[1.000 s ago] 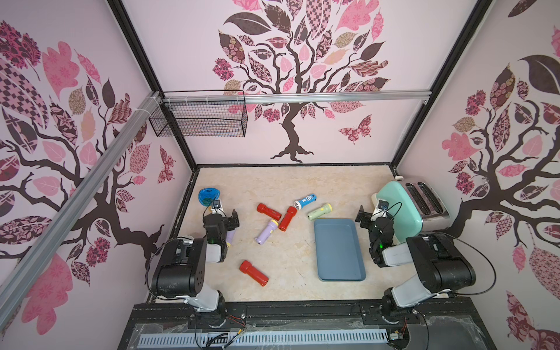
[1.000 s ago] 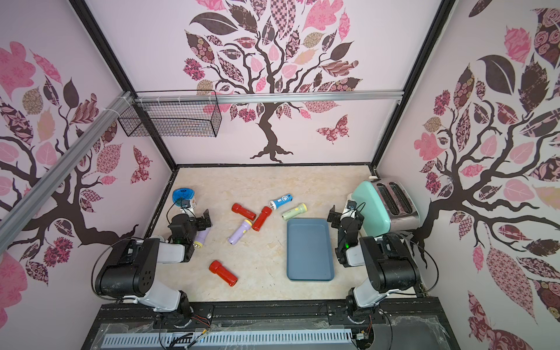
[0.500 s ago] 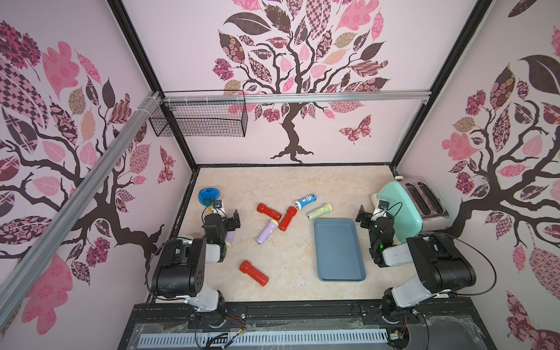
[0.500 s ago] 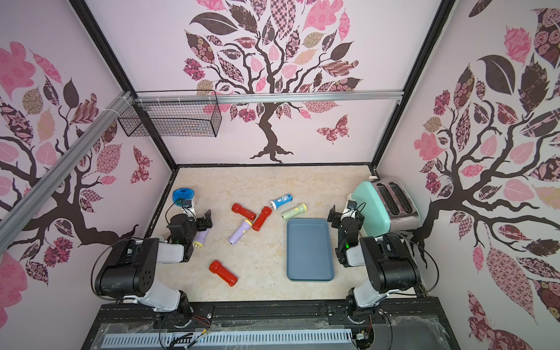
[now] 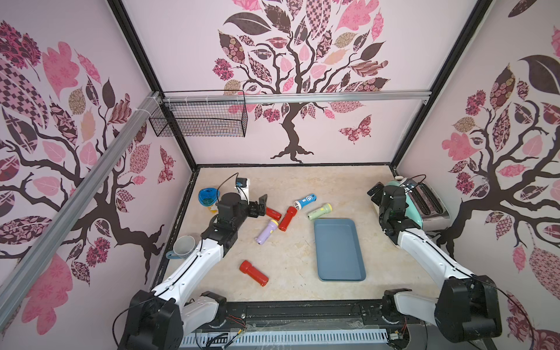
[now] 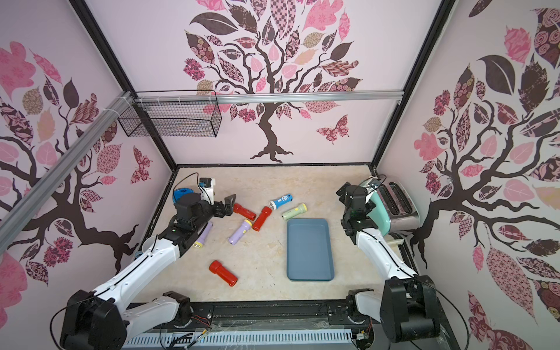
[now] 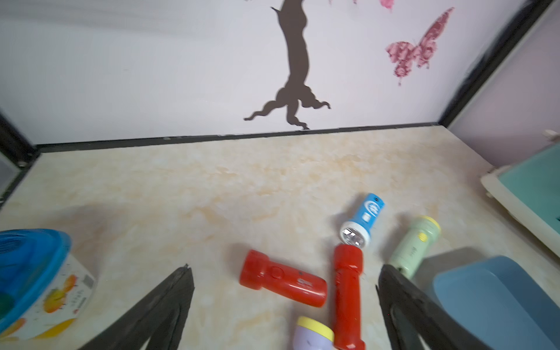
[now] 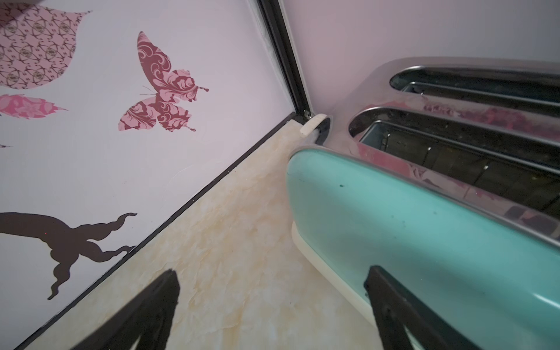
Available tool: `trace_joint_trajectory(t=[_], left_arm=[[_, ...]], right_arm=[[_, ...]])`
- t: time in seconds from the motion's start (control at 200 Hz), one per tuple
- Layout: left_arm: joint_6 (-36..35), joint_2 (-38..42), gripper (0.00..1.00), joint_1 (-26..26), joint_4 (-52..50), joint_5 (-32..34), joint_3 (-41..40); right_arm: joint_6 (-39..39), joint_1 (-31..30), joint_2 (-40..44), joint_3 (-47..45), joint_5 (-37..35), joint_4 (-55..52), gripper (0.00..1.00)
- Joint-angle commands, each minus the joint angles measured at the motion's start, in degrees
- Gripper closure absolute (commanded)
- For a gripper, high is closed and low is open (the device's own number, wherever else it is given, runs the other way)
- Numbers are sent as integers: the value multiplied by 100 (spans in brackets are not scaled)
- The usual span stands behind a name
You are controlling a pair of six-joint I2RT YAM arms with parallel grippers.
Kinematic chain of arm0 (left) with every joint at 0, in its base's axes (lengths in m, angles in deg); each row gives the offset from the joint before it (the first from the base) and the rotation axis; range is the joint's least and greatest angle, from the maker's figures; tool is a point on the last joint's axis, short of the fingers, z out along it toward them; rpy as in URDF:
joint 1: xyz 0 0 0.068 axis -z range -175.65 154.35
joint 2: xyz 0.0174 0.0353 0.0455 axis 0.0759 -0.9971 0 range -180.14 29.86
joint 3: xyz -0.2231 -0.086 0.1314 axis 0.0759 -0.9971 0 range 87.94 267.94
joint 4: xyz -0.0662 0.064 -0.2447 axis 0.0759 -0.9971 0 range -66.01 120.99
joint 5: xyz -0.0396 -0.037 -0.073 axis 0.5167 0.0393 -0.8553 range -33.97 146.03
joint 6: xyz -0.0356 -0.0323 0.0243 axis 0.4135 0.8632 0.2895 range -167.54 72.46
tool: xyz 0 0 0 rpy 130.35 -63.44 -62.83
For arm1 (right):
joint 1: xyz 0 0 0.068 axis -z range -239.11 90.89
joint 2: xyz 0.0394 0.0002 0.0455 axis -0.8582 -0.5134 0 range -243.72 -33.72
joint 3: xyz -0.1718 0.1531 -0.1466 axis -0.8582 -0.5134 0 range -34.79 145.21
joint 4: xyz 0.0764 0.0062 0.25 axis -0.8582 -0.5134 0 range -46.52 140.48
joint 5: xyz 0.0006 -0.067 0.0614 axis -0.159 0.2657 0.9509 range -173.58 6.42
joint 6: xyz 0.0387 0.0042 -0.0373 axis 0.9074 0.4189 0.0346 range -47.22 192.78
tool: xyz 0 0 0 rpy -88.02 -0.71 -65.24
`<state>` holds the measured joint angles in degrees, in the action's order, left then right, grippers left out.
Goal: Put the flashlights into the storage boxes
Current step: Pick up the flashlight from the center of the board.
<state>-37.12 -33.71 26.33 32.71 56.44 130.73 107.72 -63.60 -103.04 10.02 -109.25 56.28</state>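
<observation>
- Spreading under everything is one beige marbled table (image 5: 303, 181), and all seven flashlights lie on it, every one outside the tray.
- One black wire basket (image 5: 200, 121) hangs on the back rail, with only mesh and wallpaper showing through it.
- One mint-green toaster (image 5: 428, 203) stands at the right edge, its two slots facing up.
- One slate-blue tray (image 5: 338, 251) lies flat, right of centre, its floor showing plain blue.
- Left gripper (image 7: 283, 268): jaws spread wide, gripping nothing, hovering near a red flashlight.
- Right gripper (image 8: 272, 271): jaws also spread wide and holding nothing, close beside the toaster's mint side.
- One blue-lidded jar (image 5: 208, 195) sits lid on, far left; its contents are too blurred to name.
- One grey mug (image 5: 184, 246) sits just inside the table's left edge.
- Three reds! Two (image 5: 273, 213) (image 5: 288, 218) lie end to side mid-table, and one (image 5: 254, 273) lies alone near the front.
- Two lilacs with yellow heads: one (image 5: 266, 231) is just beside the red pair, and one (image 6: 203, 235) is half under the left arm.
- One pale green flashlight (image 5: 319, 211) lies just beyond the tray's far rim.
- One blue-and-white flashlight (image 5: 305, 201) lies beside it.
</observation>
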Motion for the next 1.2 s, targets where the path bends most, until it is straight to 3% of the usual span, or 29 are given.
trace_joint_trajectory(t=[0.0, 0.075, 0.12, 0.27, 0.38, 0.43, 0.67, 1.19], left_arm=[[600, 316, 2, 157, -749, -493, -207], [621, 421, 2, 158, -353, -984, -673], [725, 406, 2, 158, -1, -956, -980], [823, 357, 2, 140, -583, 254, -792], [1215, 313, 2, 118, -901, 1278, -750], [1275, 331, 2, 76, -1027, 1377, -769], [1508, 524, 2, -34, -978, 1756, -890], [1788, 325, 2, -286, -1173, 1822, -820]], right_arm=[[630, 40, 98, 175, 1141, -1459, 0], [850, -25, 101, 133, 2028, -1271, 0], [933, -203, -4, 215, 2285, -1269, 1], [683, -1254, -894, 1074, 2197, -1710, 9], [854, -1542, -1832, 1561, 2583, -1762, 22], [996, -1576, -2209, 1768, 2781, -1839, 28], [1744, -1643, -3057, 2089, 3081, -1787, 40], [2124, -1859, -3922, 2178, 2720, -1556, 40]])
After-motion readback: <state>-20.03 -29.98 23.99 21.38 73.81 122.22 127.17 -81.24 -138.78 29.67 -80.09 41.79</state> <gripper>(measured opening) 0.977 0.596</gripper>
